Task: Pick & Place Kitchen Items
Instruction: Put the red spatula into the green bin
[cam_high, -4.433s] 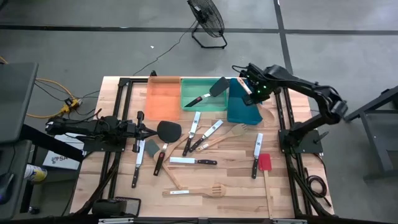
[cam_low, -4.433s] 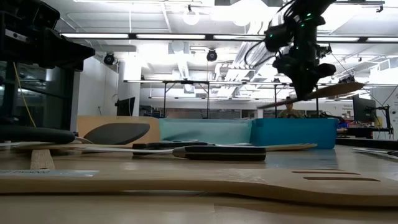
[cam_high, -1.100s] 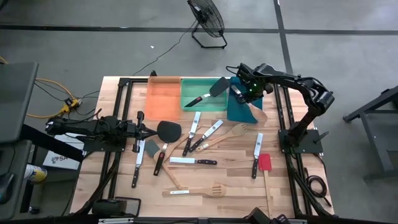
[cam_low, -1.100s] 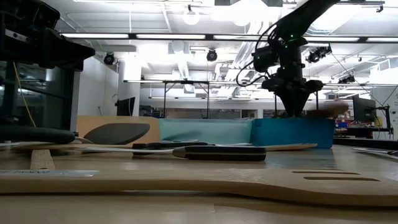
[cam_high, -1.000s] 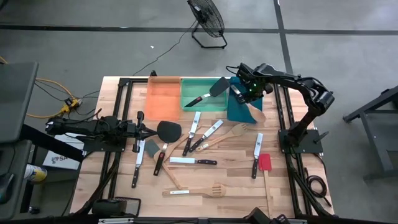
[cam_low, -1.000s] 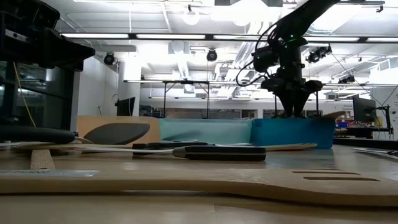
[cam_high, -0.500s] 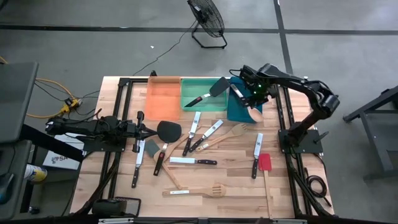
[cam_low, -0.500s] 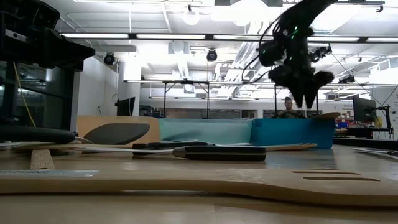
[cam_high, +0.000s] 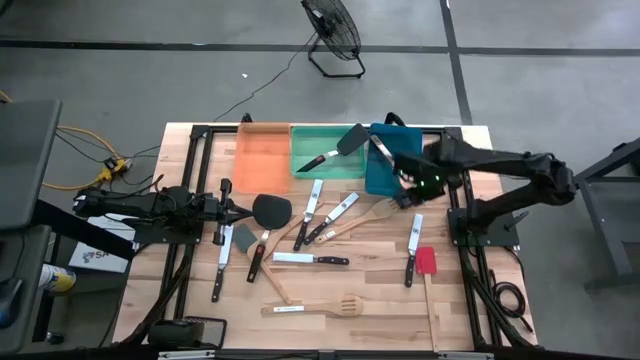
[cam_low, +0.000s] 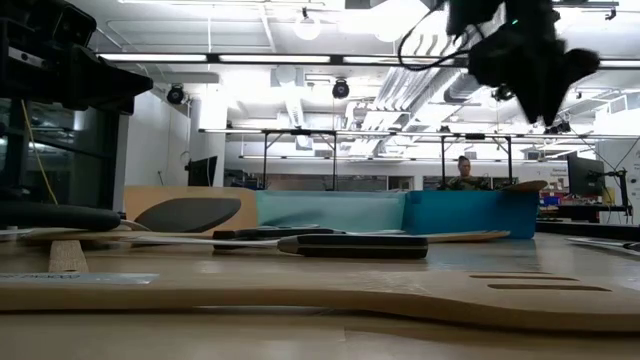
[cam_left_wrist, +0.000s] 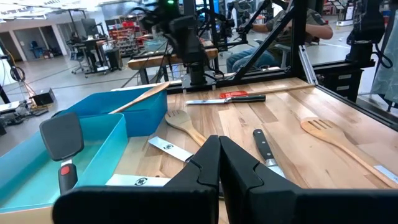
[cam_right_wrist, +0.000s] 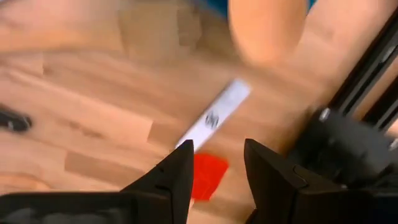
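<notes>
Red spatula (cam_right_wrist: 205, 176) lies below the right gripper's (cam_right_wrist: 217, 163) empty parted jaws.

two dark, near-black jointed arms; green indicator light glowing near right gripper (cam_high: 408, 199); black cables looping off the wrist; matte, angular, wedge-shaped fingers (cam_right_wrist: 174, 177) on both.

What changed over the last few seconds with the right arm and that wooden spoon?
The right gripper let the wooden spoon go in the blue tray, then pulled back toward the table's near side, fingers open and empty. The left gripper and the utensils on the table stayed put.
</notes>
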